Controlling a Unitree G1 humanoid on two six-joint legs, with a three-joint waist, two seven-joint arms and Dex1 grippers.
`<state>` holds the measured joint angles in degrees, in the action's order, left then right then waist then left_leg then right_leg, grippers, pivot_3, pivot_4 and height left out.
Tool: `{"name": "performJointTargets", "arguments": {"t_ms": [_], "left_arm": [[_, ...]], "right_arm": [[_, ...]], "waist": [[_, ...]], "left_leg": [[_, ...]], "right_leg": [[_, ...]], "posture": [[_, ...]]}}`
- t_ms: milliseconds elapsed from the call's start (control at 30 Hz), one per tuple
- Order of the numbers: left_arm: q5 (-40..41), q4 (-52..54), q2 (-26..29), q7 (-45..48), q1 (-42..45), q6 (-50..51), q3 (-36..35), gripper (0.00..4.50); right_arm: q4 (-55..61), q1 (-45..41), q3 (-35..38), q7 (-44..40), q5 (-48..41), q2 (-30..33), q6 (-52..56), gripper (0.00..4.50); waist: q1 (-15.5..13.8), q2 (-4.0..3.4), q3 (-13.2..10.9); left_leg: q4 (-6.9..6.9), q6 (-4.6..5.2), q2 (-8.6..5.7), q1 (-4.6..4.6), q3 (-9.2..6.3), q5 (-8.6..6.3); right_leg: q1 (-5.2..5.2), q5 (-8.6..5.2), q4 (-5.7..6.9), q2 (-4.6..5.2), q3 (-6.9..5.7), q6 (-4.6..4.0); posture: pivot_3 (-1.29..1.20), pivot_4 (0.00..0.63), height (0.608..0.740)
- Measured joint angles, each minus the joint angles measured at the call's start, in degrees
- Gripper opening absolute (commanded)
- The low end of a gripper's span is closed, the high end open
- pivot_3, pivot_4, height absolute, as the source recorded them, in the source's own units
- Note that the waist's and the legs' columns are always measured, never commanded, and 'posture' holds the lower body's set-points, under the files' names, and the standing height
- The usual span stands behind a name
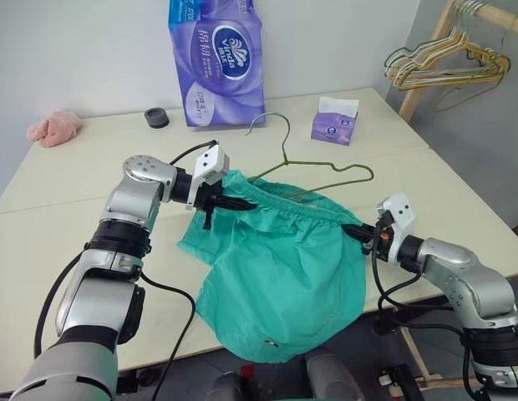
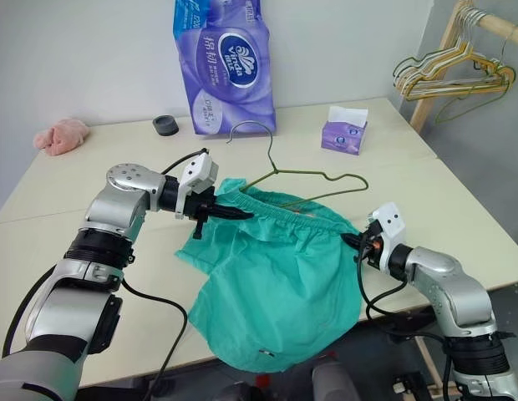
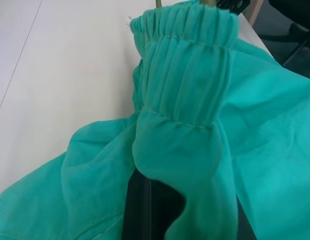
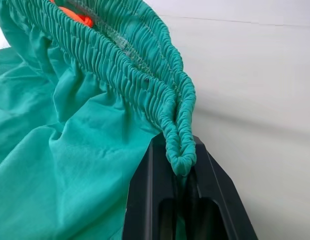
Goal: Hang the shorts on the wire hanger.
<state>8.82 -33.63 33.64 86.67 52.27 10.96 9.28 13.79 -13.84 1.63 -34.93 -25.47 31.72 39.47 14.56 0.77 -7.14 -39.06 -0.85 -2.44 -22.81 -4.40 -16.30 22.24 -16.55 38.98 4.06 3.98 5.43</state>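
Observation:
The teal-green shorts (image 1: 284, 267) hang spread between my two grippers, and their legs drape over the table's front edge. My left gripper (image 1: 236, 203) is shut on the left end of the gathered waistband (image 3: 185, 65). My right gripper (image 1: 357, 230) is shut on the waistband's right end, with the folded elastic (image 4: 181, 155) pinched between its black fingers (image 4: 145, 200). The wire hanger (image 1: 285, 157), thin and dark olive-green, has its left end inside the waistband and its right end still outside, behind the waistband. Its hook points toward the back.
A purple toilet-paper pack (image 1: 215, 58) stands at the back of the table. Near it are a small purple tissue box (image 1: 335, 124), a black round object (image 1: 157, 118) and a pink cloth (image 1: 54, 128). A wooden rack with bunched hangers (image 1: 447, 67) stands at the right rear.

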Motion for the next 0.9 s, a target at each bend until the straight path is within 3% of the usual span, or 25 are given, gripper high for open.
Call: {"name": "performJointTargets", "arguments": {"t_ms": [467, 667, 900], "left_arm": [[4.9, 4.7, 2.7, 5.2, 0.2, 11.1, 1.2, 0.00], [7.7, 8.0, 5.6, 5.3, -0.4, 10.4, 5.2, 0.00], [6.4, 8.2, 7.5, 5.2, -2.0, 1.6, 8.9, 0.00]], "right_arm": [[7.5, 6.5, 6.9, 2.3, 1.6, 4.5, -1.7, 0.04], [9.1, 6.8, 9.6, 0.7, -0.6, 7.6, -0.7, 0.04], [10.2, 6.9, 10.1, -1.7, -2.9, 10.9, 1.0, 0.04]], "waist": [[0.0, 0.00, 0.0], [-0.1, 0.00, 0.0], [-0.2, 0.00, 0.0]], "left_leg": [[0.00, 0.00, 0.00, 0.00, 0.00, 0.00], [0.00, 0.01, 0.01, 0.00, 0.00, 0.00], [0.00, 0.01, 0.01, -0.01, 0.02, 0.00]], "right_leg": [[-0.01, 0.00, 0.00, -0.01, 0.00, 0.00], [-0.03, 0.00, -0.01, -0.01, 0.00, 0.00], [-0.03, 0.00, -0.03, 0.00, 0.01, 0.00]], "posture": [[-0.27, 0.101, 0.740], [-0.27, 0.100, 0.740], [-0.27, 0.101, 0.740]]}}
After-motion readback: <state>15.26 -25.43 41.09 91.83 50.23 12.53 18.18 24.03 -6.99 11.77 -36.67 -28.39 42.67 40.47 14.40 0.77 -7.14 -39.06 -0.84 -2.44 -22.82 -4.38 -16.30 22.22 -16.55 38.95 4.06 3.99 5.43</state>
